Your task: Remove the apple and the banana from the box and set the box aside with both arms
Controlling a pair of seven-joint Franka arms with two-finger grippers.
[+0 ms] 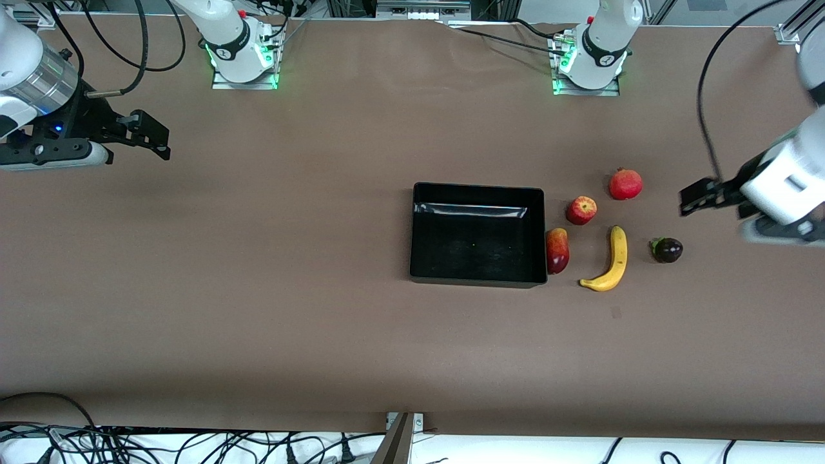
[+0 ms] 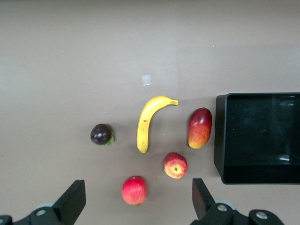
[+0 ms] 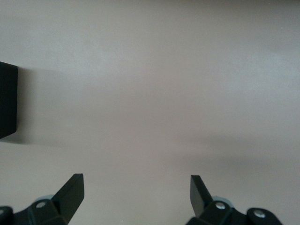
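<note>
The black box (image 1: 477,187) lies mid-table with nothing in it. Beside it, toward the left arm's end, lie the yellow banana (image 1: 611,261) and the small red apple with yellow patches (image 1: 581,210). My left gripper (image 1: 685,201) is open and empty, up in the air over the table beside the fruits. Its wrist view shows the banana (image 2: 149,123), the apple (image 2: 176,165) and the box's wall (image 2: 219,136). My right gripper (image 1: 164,143) is open and empty, over bare table at the right arm's end. Its wrist view (image 3: 135,182) shows only a corner of the box (image 3: 7,101).
Among the fruits lie a red-yellow mango (image 1: 557,251) against the box's wall, a round red fruit (image 1: 625,184) and a dark purple fruit (image 1: 667,250). They also show in the left wrist view: mango (image 2: 200,127), red fruit (image 2: 134,190), purple fruit (image 2: 101,134).
</note>
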